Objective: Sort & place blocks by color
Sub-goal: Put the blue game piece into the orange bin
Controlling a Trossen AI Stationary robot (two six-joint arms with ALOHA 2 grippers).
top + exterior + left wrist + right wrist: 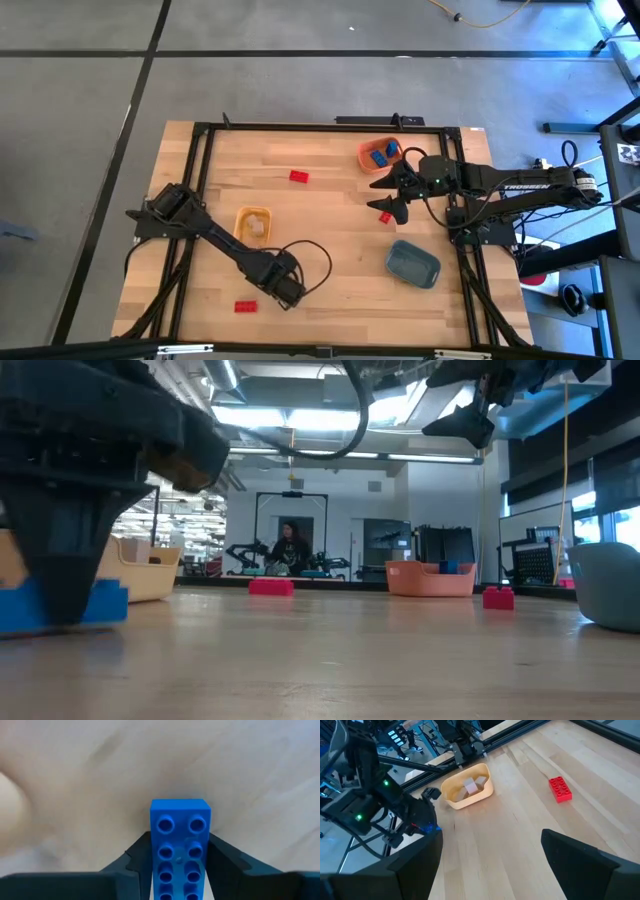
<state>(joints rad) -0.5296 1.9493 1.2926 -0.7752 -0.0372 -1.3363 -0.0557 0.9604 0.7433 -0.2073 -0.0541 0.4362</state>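
My left gripper (285, 285) is low near the table's near edge, shut on a blue block (180, 820) that shows at table level in the low view (100, 603). My right gripper (395, 192) hangs open and raised, between the orange tray (381, 155) and a red block (385, 216). Blue blocks lie in the orange tray, beige blocks in the yellow tray (253, 224). Two more red blocks lie flat on the table: one far (298, 177), one near (245, 306), just left of my left gripper. My left gripper pinches the blue block between its two fingers (140, 854), one on each long side (205, 840). The fingers come from above, pointing down, and grip across the block's width. The studded face points up and the block's bottom appears level with the table (110, 622).
The slate-blue tray (413, 263) stands near the table's right edge, holding nothing that shows. A black frame (300, 127) runs round the tabletop. Bare wood lies in the middle between the trays. A person (290, 545) stands far off in the room behind.
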